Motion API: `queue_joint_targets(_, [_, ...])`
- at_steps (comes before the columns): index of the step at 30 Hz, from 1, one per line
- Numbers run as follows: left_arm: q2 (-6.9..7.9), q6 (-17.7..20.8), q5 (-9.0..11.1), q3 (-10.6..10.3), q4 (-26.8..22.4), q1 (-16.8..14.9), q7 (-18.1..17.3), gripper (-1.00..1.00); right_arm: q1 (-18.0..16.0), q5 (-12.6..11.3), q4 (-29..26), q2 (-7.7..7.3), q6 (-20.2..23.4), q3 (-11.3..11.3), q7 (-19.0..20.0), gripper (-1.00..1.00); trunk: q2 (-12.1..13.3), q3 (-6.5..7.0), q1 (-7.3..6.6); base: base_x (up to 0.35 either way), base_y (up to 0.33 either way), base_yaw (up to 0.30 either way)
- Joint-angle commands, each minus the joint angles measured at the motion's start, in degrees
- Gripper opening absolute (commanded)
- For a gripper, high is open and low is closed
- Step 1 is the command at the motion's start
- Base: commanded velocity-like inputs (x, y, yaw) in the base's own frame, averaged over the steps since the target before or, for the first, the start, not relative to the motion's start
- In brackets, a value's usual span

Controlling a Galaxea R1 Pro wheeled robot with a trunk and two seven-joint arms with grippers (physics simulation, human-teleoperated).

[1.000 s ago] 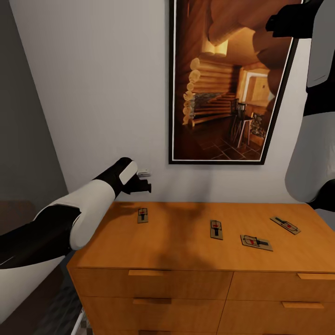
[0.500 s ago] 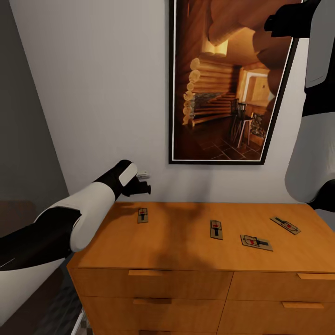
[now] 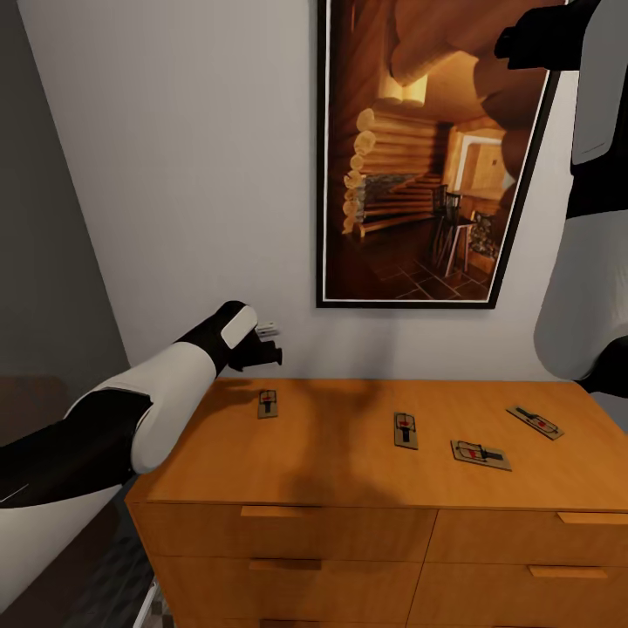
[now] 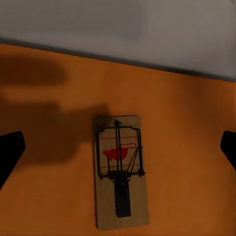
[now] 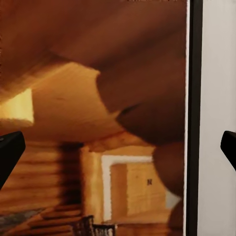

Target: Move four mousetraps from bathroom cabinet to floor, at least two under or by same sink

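Our left pincer hangs open above the leftmost trap on the cabinet, board running 12 to 6; right pincer open, far off.

four mousetraps on cabinet | left gripper above leftmost

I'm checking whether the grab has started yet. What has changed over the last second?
Very little. The left gripper has eased slightly lower, toward the leftmost mousetrap, with its jaws open and nothing held. The right gripper stays raised in front of the picture. All four mousetraps lie where they were on the cabinet.
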Motion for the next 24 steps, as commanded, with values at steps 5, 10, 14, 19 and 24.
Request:
queue_joint_targets(5, [-0.01, 0.0, 1.0, -0.5, -0.1, 0.0, 0.6, 1.0, -0.1, -0.4, 0.0, -0.12, 0.2, 0.1, -0.5, 1.0, 0.0, -0.07, 0.0, 0.0, 0.0, 0.0])
queue_joint_targets(10, [-0.02, -0.1, 1.1, -0.5, -0.1, 0.2, 0.7, 1.0, -0.1, -0.4, 0.0, -0.17, 0.2, 0.1, -0.5, 1.0, 0.0, -0.07, 0.0, 0.0, 0.0, 0.0])
queue_joint_targets(14, [-0.02, -0.1, 1.0, -0.5, -0.1, 1.1, 0.7, 1.0, -0.1, -0.4, 0.0, -0.12, 0.2, 0.1, -0.5, 1.0, 0.0, -0.07, 0.0, 0.0, 0.0, 0.0])
queue_joint_targets(19, [-0.03, -0.2, 0.9, -0.5, -0.2, 1.6, 0.7, 1.0, -0.1, -0.4, 0.0, -0.09, 0.2, 0.1, -0.5, 1.0, 0.0, -0.07, 0.0, 0.0, 0.0, 0.0])
queue_joint_targets(24, [-0.03, -0.3, 0.8, -0.5, -0.2, 1.9, 0.7, 1.0, -0.1, -0.4, 0.0, -0.09, 0.2, 0.1, -0.5, 1.0, 0.0, -0.07, 0.0, 0.0, 0.0, 0.0])
